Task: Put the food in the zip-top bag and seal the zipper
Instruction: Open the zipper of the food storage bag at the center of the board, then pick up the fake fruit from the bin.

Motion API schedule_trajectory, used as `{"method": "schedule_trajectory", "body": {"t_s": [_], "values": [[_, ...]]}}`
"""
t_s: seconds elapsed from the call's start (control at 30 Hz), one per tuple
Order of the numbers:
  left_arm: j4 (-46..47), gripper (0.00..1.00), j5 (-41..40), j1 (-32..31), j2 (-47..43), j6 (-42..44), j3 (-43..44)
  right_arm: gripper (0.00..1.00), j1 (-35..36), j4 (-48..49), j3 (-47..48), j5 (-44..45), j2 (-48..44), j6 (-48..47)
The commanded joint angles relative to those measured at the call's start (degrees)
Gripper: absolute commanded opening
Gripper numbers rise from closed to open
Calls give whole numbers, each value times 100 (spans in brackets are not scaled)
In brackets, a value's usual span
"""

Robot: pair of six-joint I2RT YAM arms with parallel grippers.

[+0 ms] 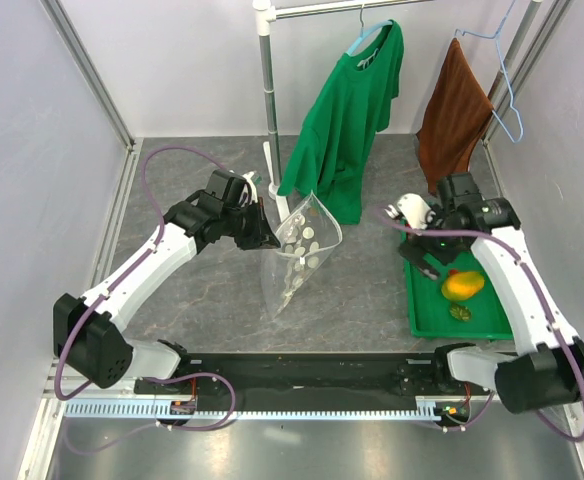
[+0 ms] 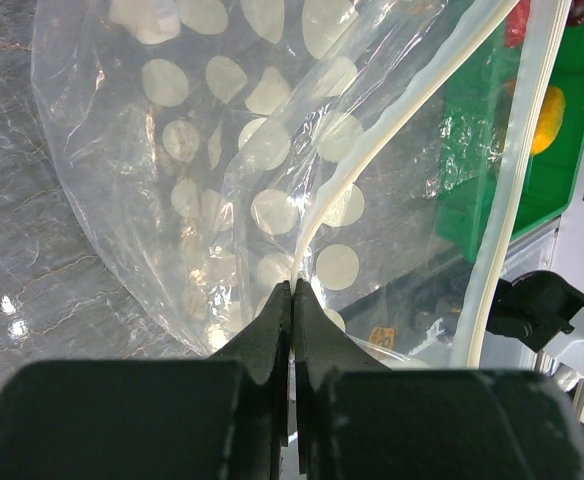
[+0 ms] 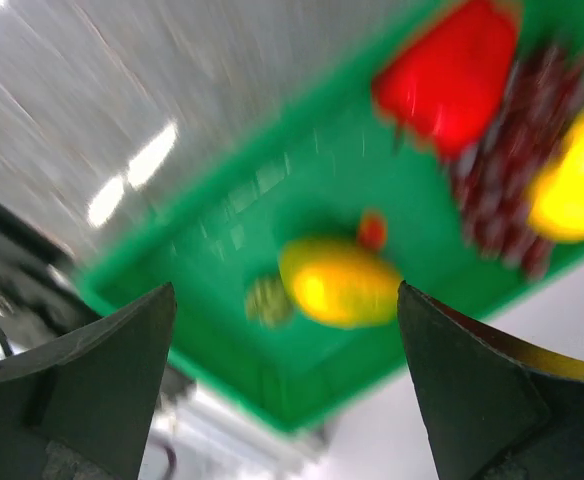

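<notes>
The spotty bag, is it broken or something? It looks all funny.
Not broken. The zip-top bag hangs crooked because the left gripper pinches one edge of its mouth, so the zipper bows open. Nothing is spilled; the food sits on the green tray.

- Location type: robotics lab test cell.
- Evidence: white enclosure panels (image 1: 32,150), aluminium frame posts (image 1: 92,70), robot arms (image 1: 142,265) bolted to a slotted base rail (image 1: 272,408), exposed cabling (image 1: 162,165).

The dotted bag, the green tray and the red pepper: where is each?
dotted bag (image 1: 302,250), top view, its dotted middle.
green tray (image 1: 430,318), top view, bare floor near its left edge.
red pepper (image 3: 450,78), right wrist view, middle of its blurred body.
</notes>
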Motion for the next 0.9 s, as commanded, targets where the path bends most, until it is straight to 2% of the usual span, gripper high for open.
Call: {"method": "schedule_trajectory", "body": {"t_s": [0.0, 0.03, 0.13, 0.3, 0.47, 0.87], "values": [[143, 2, 113, -4, -15, -58, 4, 98, -1072, -1038, -293, 592, 147, -1722], [152, 2, 113, -4, -15, -49, 4, 98, -1527, -1055, -380, 619, 173, -1969], [152, 2, 122, -4, -6, -58, -31, 98, -1846, -1038, -521, 830, 305, -2813], [161, 2, 131, -4, 29, -49, -31, 98, -1865, -379, -1109, 1120, -27, -4112], [152, 2, 166, -4, 55, -58, -40, 98, -1865, 367, -1804, 1278, 6, -4493], [126, 2, 210, -4, 213, -40, 13, 98, -1856, 1756, -2875, 962, 332, -5257]]}}
